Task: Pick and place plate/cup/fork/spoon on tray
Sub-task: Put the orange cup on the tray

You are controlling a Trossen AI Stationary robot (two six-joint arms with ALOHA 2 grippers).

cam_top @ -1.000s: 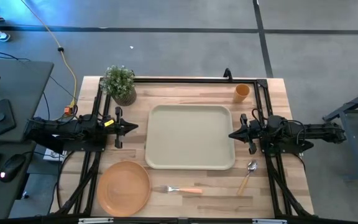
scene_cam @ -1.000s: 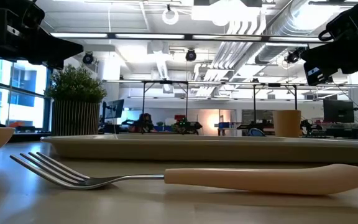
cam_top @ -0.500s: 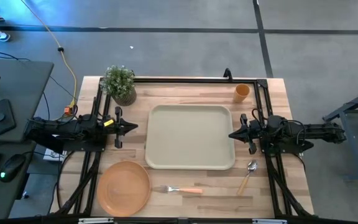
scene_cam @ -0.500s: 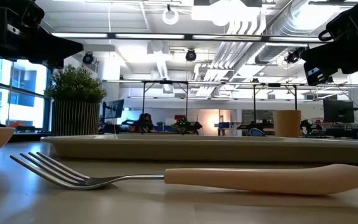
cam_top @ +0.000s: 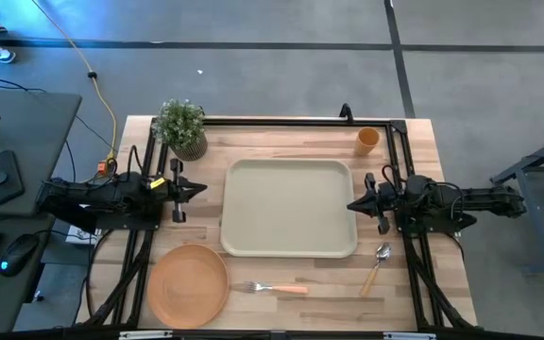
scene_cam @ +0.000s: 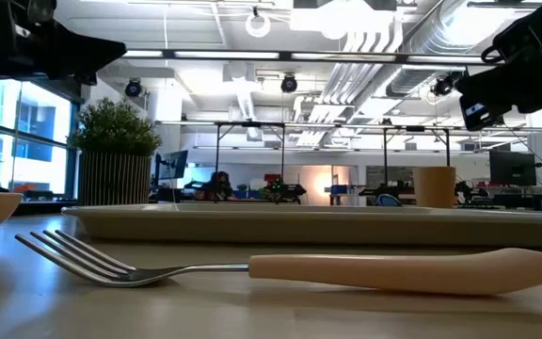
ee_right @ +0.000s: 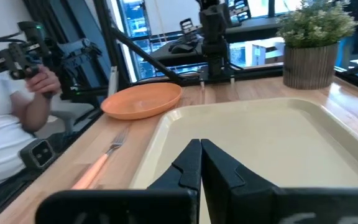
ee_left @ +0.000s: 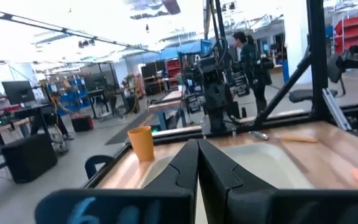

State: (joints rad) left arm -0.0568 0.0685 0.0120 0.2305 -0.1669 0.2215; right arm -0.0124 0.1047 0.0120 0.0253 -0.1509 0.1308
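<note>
From my seat I see a small potted plant (cam_top: 181, 128) on the wooden table (cam_top: 291, 283), at about eleven o'clock. Off the table at nine o'clock sits a grey desk (cam_top: 17, 142) with a computer mouse (cam_top: 19, 255). A person in white (ee_right: 5, 124) holds what may be a controller.
</note>
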